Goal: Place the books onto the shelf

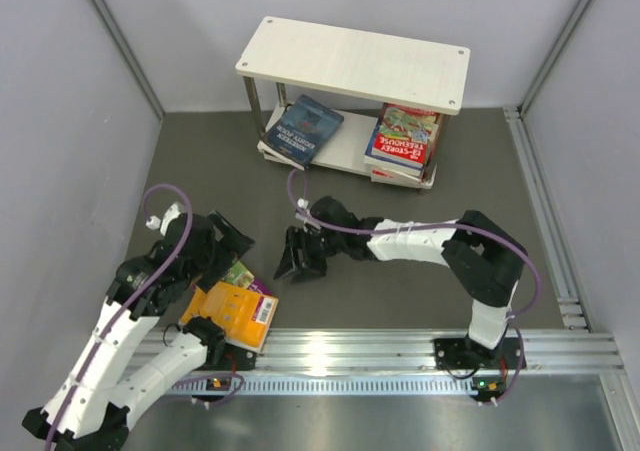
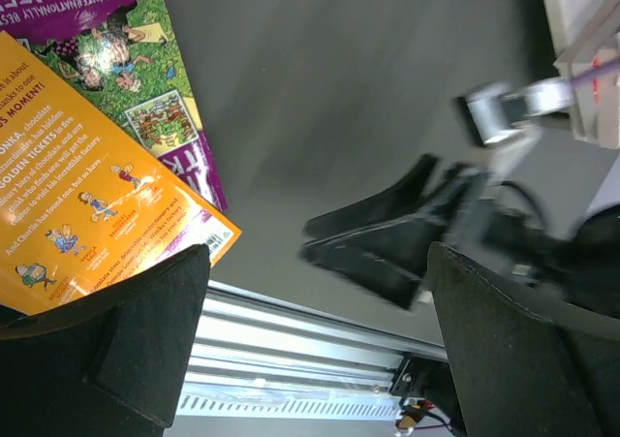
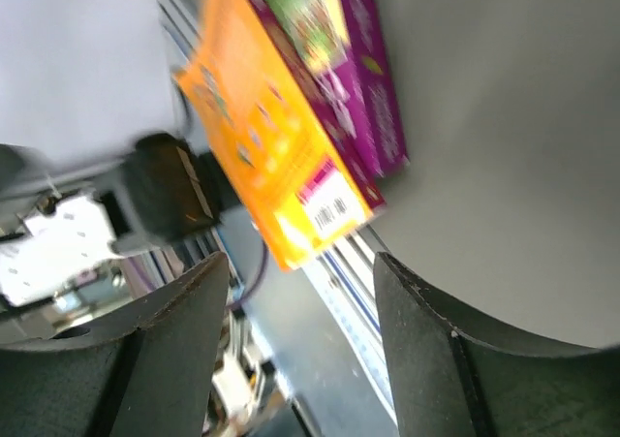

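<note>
- At twelve o'clock on the dark, matte mat [image 1: 400,271] we see the shelf [image 1: 350,61]: two pale wood-grain boards, flat and rectangular with rounded corners, on thin metal legs, with screw dots at the top corners.
- On its lower board a dark blue book [image 1: 305,129] lies askew at the left end. A red-covered stack [image 1: 403,141] of thin glossy paperbacks sits at the right end.
- Down at eight o'clock on the mat, an orange book [image 1: 240,316] lies flat. It partly covers a purple-green book [image 1: 243,274] with a cartoon cover. The orange one's near edge overhangs the ribbed aluminium rail [image 1: 400,351].
- We see the left gripper [image 2: 315,282] with its black, blunt fingers spread wide and nothing between them. The two books lie at about six o'clock from it in the overhead view, close by, and they do not touch it.
- We see the right gripper [image 3: 300,272] parted and empty above the mat's middle. The orange book is at eight o'clock from it, and the shelf is well apart at twelve.
</note>
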